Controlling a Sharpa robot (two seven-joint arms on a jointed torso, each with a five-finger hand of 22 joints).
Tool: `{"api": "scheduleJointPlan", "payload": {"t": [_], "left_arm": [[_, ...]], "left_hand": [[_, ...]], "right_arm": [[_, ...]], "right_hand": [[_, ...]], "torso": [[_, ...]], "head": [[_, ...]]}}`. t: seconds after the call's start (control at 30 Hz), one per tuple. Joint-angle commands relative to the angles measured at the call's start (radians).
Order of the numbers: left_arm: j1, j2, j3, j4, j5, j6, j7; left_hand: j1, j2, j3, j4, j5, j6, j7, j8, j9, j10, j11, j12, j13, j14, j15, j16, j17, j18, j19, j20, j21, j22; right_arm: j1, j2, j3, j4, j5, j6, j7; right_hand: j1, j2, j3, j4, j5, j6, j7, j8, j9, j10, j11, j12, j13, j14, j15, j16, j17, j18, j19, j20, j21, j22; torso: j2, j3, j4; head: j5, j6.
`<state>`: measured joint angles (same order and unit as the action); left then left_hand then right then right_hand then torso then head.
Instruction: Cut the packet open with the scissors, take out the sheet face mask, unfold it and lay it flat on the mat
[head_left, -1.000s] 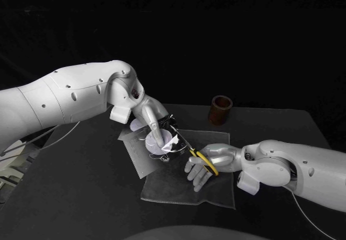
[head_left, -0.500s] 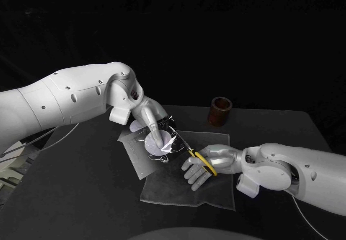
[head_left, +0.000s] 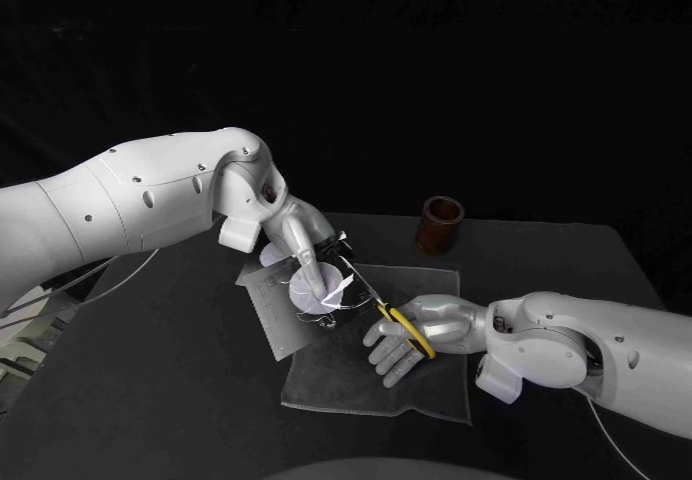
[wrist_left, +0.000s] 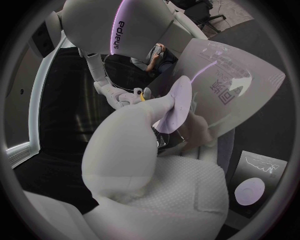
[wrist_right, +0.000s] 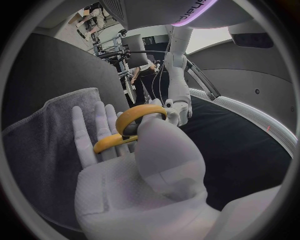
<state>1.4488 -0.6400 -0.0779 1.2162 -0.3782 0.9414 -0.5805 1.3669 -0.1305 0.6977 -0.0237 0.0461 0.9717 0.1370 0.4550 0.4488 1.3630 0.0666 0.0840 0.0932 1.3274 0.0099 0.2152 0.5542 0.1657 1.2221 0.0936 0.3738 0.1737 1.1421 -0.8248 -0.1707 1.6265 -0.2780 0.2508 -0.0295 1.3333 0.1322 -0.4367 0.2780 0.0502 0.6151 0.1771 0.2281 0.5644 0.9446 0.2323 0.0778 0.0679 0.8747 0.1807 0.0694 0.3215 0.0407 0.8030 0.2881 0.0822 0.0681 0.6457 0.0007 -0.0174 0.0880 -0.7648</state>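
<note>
My left hand (head_left: 299, 243) holds the silvery packet (head_left: 323, 283) up above the table, its round pale label facing me. The left wrist view has the same packet (wrist_left: 232, 82) upright past the fingers (wrist_left: 164, 107). My right hand (head_left: 421, 330) holds the yellow-handled scissors (head_left: 405, 328) over the grey mat (head_left: 378, 388). Their dark blades point up-left and reach the packet's right edge. In the right wrist view the thumb sits through a yellow handle loop (wrist_right: 139, 114), and the other fingers (wrist_right: 84, 134) lie spread over the mat (wrist_right: 47, 145).
A brown cylinder (head_left: 441, 222) stands at the back of the table (head_left: 159, 390), right of the packet. A flat silvery sheet (head_left: 277, 318) lies on the table left of the mat. In the left wrist view a flat packet (wrist_left: 257, 175) with a round label lies below my left hand.
My right hand has stayed in about the same place with the scissors, blades still at the packet. My left hand has kept the packet raised in about the same spot.
</note>
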Motion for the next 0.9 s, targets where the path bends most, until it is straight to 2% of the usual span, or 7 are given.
{"api": "scheduleJointPlan", "payload": {"t": [0.03, 0.13, 0.4, 0.57, 0.73, 0.8, 0.9], "left_arm": [[-0.001, -0.001, -0.001, -0.006, -0.005, 0.218, 0.013], [-0.001, -0.003, 0.000, -0.011, -0.017, 0.201, 0.031], [-0.001, -0.020, 0.000, -0.026, -0.051, 0.152, 0.082], [-0.001, -0.027, 0.000, -0.045, -0.060, 0.140, 0.094], [-0.001, -0.035, 0.000, -0.065, -0.064, 0.136, 0.095], [-0.001, -0.039, 0.000, -0.068, -0.065, 0.134, 0.095], [-0.002, -0.043, -0.001, -0.071, -0.068, 0.131, 0.098]], "left_hand": [[-0.004, 0.011, 0.005, -0.002, 0.004, 0.007, -0.001, 0.002, 0.037, 0.007, -0.002, 0.007, 0.000, 0.001, -0.004, -0.004, 0.002, 0.013, -0.007, -0.003, 0.006, 0.002], [-0.004, 0.011, 0.004, -0.002, 0.004, 0.007, -0.001, 0.002, 0.037, 0.007, -0.002, 0.007, 0.000, 0.001, -0.004, -0.004, 0.002, 0.013, -0.007, -0.003, 0.006, 0.002], [-0.006, 0.011, 0.004, -0.001, 0.004, 0.006, 0.000, 0.001, 0.038, 0.006, -0.002, 0.006, 0.000, 0.001, -0.003, -0.005, 0.002, 0.013, -0.008, -0.003, 0.006, 0.001], [-0.007, 0.011, 0.004, 0.000, 0.004, 0.006, 0.000, 0.000, 0.038, 0.006, -0.002, 0.006, 0.000, 0.000, -0.003, -0.005, 0.002, 0.013, -0.009, -0.002, 0.006, 0.001], [-0.007, 0.011, 0.004, 0.000, 0.004, 0.006, 0.000, 0.000, 0.038, 0.006, -0.002, 0.006, 0.000, 0.000, -0.003, -0.005, 0.002, 0.013, -0.009, -0.002, 0.006, 0.001], [-0.008, 0.010, 0.004, 0.000, 0.004, 0.006, 0.000, 0.000, 0.039, 0.006, -0.002, 0.006, 0.000, 0.000, -0.003, -0.005, 0.002, 0.013, -0.009, -0.002, 0.006, 0.001], [-0.008, 0.010, 0.004, 0.000, 0.004, 0.006, 0.000, 0.000, 0.039, 0.006, -0.002, 0.006, 0.000, 0.000, -0.003, -0.005, 0.002, 0.013, -0.009, -0.002, 0.006, 0.001]], "right_arm": [[-0.002, -0.007, 0.002, 0.007, -0.005, 0.007, 0.041], [-0.005, -0.015, 0.002, 0.012, -0.009, -0.007, 0.048], [-0.019, -0.040, 0.002, 0.027, -0.022, -0.021, 0.057], [-0.026, -0.051, 0.001, 0.039, -0.031, -0.030, 0.068], [-0.030, -0.064, 0.001, 0.045, -0.036, -0.058, 0.094], [-0.031, -0.069, 0.001, 0.044, -0.026, -0.079, 0.115], [-0.032, -0.073, 0.001, 0.037, 0.008, -0.114, 0.160]], "right_hand": [[0.020, 0.006, -0.023, -0.015, -0.001, 0.043, 0.105, 0.033, 0.002, 0.051, -0.014, 0.033, 0.005, 0.019, 0.005, 0.027, 0.000, 0.129, 0.001, -0.003, 0.002, 0.005], [0.037, 0.019, -0.023, -0.028, -0.001, 0.075, 0.090, 0.059, 0.001, 0.089, -0.028, 0.056, 0.006, 0.050, -0.008, 0.047, -0.001, 0.139, 0.019, -0.004, 0.015, 0.009], [0.050, 0.024, -0.024, -0.043, -0.002, 0.098, 0.081, 0.077, -0.005, 0.115, -0.040, 0.070, 0.003, 0.070, -0.016, 0.060, -0.006, 0.142, 0.027, -0.007, 0.021, 0.010], [0.083, 0.039, -0.022, -0.073, -0.001, 0.136, 0.064, 0.096, -0.016, 0.155, -0.055, 0.085, 0.002, 0.100, -0.029, 0.077, -0.012, 0.144, 0.044, -0.014, 0.033, 0.013], [0.170, 0.084, -0.005, -0.145, -0.001, 0.204, 0.027, 0.110, -0.039, 0.240, -0.092, 0.105, 0.006, 0.182, -0.061, 0.120, -0.009, 0.146, 0.081, -0.038, 0.057, 0.019], [0.214, 0.110, 0.004, -0.171, 0.001, 0.233, 0.005, 0.113, -0.048, 0.286, -0.117, 0.118, 0.010, 0.227, -0.080, 0.143, 0.000, 0.147, 0.090, -0.048, 0.062, 0.021], [0.311, 0.161, -0.012, -0.235, -0.001, 0.304, -0.024, 0.102, -0.080, 0.353, -0.149, 0.108, 0.004, 0.292, -0.112, 0.173, 0.017, 0.147, 0.129, -0.075, 0.084, 0.027]], "torso": [[0.000, -0.0002, 0.0000], [0.000, -0.0001, -0.0006], [-0.001, 0.0007, -0.0009], [-0.001, 0.0014, -0.0003], [0.000, 0.0006, -0.0010], [0.000, 0.0003, -0.0014], [-0.001, -0.0002, -0.0011]], "head": [[-0.001, 0.003], [-0.001, 0.005], [-0.005, 0.012], [-0.005, 0.014], [-0.006, 0.017], [-0.006, 0.018], [-0.009, 0.021]]}}
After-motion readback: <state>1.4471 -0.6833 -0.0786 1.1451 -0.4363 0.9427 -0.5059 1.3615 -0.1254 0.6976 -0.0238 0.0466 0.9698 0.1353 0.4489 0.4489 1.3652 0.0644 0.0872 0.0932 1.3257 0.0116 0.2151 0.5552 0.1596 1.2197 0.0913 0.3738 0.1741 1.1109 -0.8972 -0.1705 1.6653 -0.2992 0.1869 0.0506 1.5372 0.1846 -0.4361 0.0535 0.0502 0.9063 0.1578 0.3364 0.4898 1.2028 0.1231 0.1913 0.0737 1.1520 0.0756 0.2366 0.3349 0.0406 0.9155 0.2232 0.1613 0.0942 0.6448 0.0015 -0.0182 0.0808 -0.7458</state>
